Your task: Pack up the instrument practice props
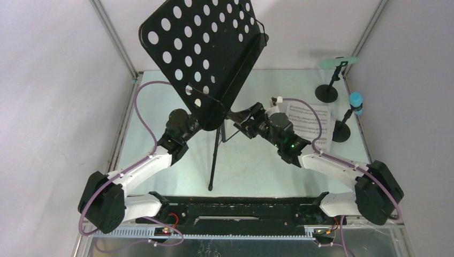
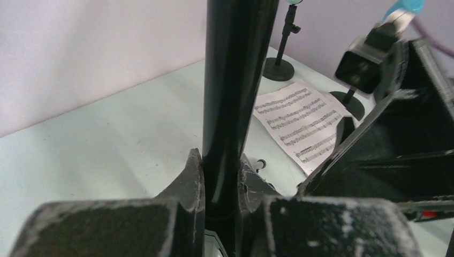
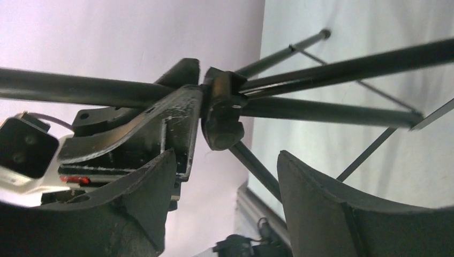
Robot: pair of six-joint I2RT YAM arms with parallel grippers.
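Standing on its legs, the black tripod music rack point(image 1: 206, 59) has its pole pinched by the nearly closed left gripper point(image 2: 222, 184); the right gripper point(image 3: 225, 182) gapes wide (gripping nothing) just beside the leg hub point(image 3: 222, 120); a white sheet-music page point(image 1: 308, 119) lies flat near the mint-green microphone point(image 1: 338, 62) and blue microphone point(image 1: 356, 103)

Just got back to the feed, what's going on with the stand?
The left end effector is clamped on the music stand's pole. The right end effector sits open at the tripod hub, gripping nothing. Sheet music lies on the table; the mint-green microphone and the blue microphone stand in their holders.
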